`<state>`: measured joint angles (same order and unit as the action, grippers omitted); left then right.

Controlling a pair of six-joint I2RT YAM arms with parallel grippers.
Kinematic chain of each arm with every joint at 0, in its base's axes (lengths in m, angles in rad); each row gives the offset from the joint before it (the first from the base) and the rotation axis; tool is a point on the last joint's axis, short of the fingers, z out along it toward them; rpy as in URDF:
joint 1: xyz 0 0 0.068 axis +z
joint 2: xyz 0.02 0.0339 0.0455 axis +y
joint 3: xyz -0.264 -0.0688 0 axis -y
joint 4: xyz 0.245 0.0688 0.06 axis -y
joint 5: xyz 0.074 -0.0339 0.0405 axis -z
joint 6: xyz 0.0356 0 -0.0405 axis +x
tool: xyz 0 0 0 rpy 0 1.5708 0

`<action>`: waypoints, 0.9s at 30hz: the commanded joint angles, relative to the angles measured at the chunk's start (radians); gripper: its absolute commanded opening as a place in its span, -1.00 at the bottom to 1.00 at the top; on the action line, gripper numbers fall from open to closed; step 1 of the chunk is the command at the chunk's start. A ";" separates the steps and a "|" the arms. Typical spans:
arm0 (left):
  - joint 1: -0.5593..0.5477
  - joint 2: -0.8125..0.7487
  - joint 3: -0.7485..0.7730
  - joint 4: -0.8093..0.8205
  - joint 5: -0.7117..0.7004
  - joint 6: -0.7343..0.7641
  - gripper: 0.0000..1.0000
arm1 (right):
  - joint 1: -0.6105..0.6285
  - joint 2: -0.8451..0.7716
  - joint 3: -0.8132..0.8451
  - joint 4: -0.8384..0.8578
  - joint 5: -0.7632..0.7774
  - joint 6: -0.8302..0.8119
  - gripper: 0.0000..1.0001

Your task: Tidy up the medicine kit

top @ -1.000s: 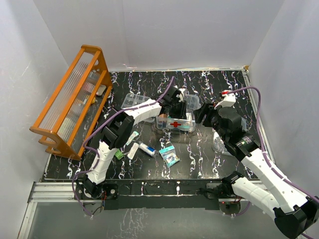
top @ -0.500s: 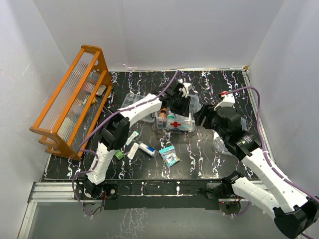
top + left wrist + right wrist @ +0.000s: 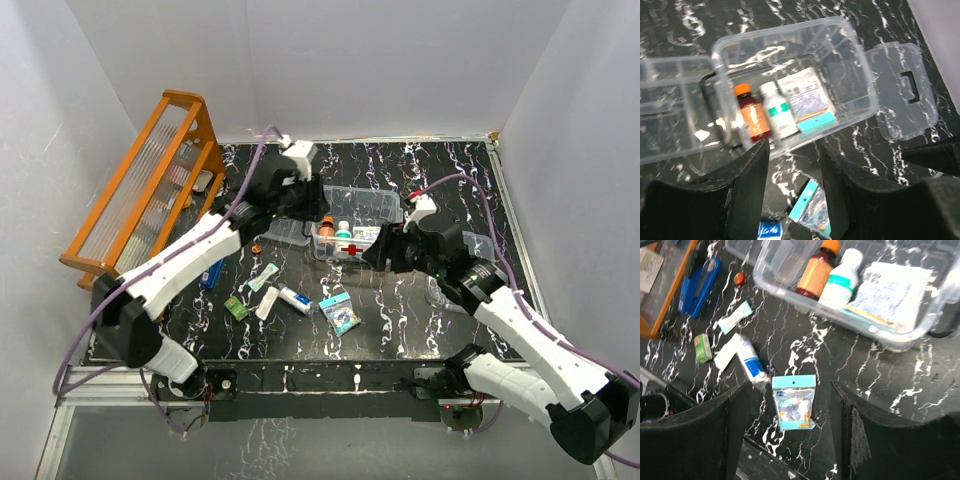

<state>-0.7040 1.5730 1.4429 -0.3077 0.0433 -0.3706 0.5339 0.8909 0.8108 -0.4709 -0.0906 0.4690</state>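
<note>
The medicine kit (image 3: pixel 860 75) sits open in the middle of the black table (image 3: pixel 400 320). Its lid (image 3: pixel 900 95) lies flat just beside it. Inside are a brown bottle (image 3: pixel 752 115), a white bottle (image 3: pixel 777 111) and flat packets (image 3: pixel 802 95). A clear divided tray (image 3: pixel 670 115) touches its other side. The left claw (image 3: pixel 792 147) and the right claw (image 3: pixel 790 390) hang above, both partly open and holding nothing. A blue packet (image 3: pixel 794 402) and a tube (image 3: pixel 751 360) lie nearby.

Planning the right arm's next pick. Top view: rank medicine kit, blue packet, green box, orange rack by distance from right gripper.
1. medicine kit, just left of the right gripper
2. blue packet, toward the bases
3. green box, further left
4. orange rack, far left
</note>
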 commanded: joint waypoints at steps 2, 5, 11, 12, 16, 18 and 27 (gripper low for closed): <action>0.013 -0.255 -0.281 0.126 -0.180 -0.020 -0.09 | 0.118 0.035 -0.006 0.036 0.030 0.036 0.18; 0.019 -0.349 -0.421 0.164 -0.221 -0.066 -0.09 | 0.216 0.077 -0.031 0.026 0.158 0.082 0.17; 0.026 -0.469 -0.534 0.181 -0.270 -0.178 -0.03 | 0.381 0.205 -0.024 -0.061 0.351 0.138 0.13; 0.027 -0.482 -0.533 0.186 -0.284 -0.180 -0.01 | 0.398 0.225 -0.026 -0.068 0.368 0.145 0.13; 0.029 -0.517 -0.528 0.223 -0.325 -0.159 0.02 | 0.435 0.282 -0.053 -0.058 0.398 0.167 0.12; 0.029 -0.523 -0.523 0.235 -0.330 -0.147 0.03 | 0.452 0.328 -0.053 -0.056 0.410 0.168 0.11; 0.032 -0.507 -0.523 0.220 -0.313 -0.184 0.06 | 0.519 0.517 0.000 -0.035 0.441 0.154 -0.10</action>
<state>-0.6815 1.0683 0.9020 -0.0971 -0.2584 -0.5278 1.0344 1.3838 0.7620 -0.5503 0.3019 0.6189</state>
